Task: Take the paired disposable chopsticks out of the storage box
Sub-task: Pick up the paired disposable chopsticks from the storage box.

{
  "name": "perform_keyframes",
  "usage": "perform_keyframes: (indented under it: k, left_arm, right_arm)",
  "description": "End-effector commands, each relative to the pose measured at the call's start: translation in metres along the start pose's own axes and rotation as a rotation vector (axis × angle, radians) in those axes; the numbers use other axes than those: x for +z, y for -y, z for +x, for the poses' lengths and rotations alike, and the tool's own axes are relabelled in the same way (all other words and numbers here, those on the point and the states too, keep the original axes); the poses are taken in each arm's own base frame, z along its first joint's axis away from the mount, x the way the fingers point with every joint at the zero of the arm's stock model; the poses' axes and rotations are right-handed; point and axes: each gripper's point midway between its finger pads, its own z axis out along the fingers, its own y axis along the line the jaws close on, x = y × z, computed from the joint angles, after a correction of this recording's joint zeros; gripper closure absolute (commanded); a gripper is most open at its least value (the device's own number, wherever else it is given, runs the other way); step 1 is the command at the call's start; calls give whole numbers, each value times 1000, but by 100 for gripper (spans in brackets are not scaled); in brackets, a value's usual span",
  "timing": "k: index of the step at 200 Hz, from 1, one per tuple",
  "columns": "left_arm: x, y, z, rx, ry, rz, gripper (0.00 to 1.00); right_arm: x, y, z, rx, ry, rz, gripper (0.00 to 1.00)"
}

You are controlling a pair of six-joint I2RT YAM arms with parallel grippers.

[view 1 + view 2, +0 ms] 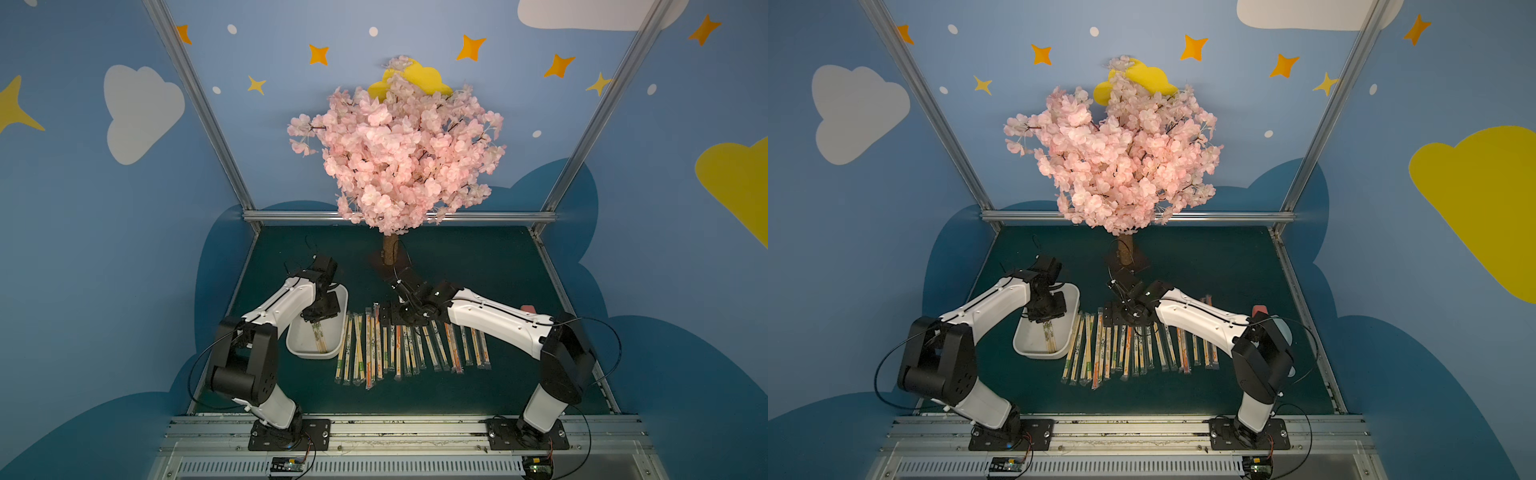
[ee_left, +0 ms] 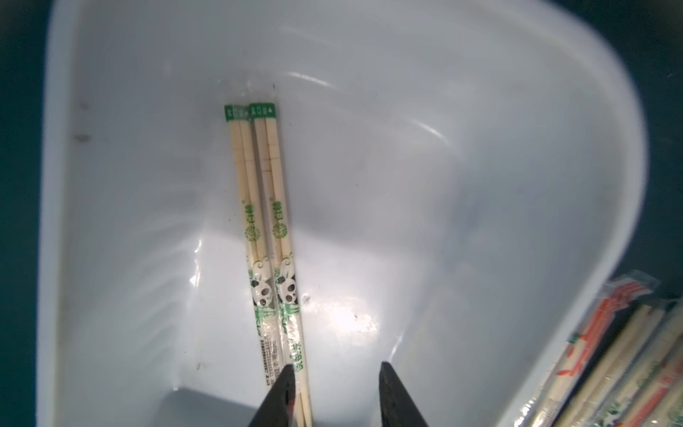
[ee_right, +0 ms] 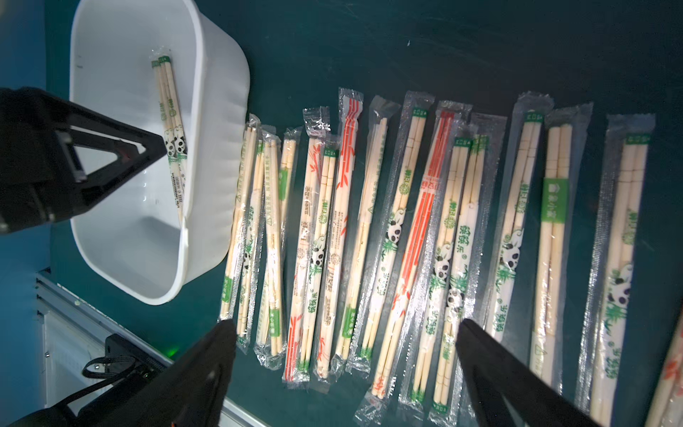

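Take 12 o'clock as the side of the green mat [image 1: 478, 266] where the blossom tree [image 1: 395, 145] stands, and 6 o'clock as the side of the arm bases. The storage box [image 1: 300, 341] sits at about 9 o'clock on the mat, with its long axis running 12 to 6.

Two sleeves of paired disposable chopsticks [image 2: 266, 222] lie on its floor, side by side and touching. They run along that axis with a slight lean from 11 to 5. Their green-banded ends point to 12 o'clock, and the panda prints and small lettering lie toward 6.

The left gripper [image 2: 334, 373] hangs over the lettered ends, its jaws partly apart with a modest gap. One finger [image 2: 284, 384] overlaps the end of the sleeves, while the other finger [image 2: 393, 388] is over bare white floor. Nothing is clamped between them. Whether the first finger touches a sleeve cannot be told.

The right gripper [image 3: 347, 325] hangs above the row of sleeved pairs [image 1: 411, 349] laid on the mat at 3 o'clock of the box. Each of these pairs also runs roughly 12 to 6. Its jaws are spread wide and hold nothing.
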Motion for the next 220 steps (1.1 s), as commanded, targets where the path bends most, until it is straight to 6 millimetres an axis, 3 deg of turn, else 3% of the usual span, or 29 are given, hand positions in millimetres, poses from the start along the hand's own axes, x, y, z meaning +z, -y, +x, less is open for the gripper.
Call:
perform_keyframes:
  k: [1, 88, 115, 162, 220]
  left_arm:
    - [10, -3, 2, 18, -33, -11, 62]
    - [31, -13, 0, 8, -84, -48, 63]
    - [36, -15, 1, 11, -97, -54, 63]
    - [45, -17, 2, 14, -120, -67, 67]
    - [56, -18, 3, 15, -156, -77, 71]
  right_arm:
    - [-2, -2, -2, -14, 2, 2, 4]
    - [-1, -6, -2, -24, -3, -14, 4]
    - [-3, -18, -4, -60, 4, -61, 4]
    - [-16, -66, -14, -167, 55, -272, 4]
    - [-12, -66, -16, -160, 52, -264, 4]
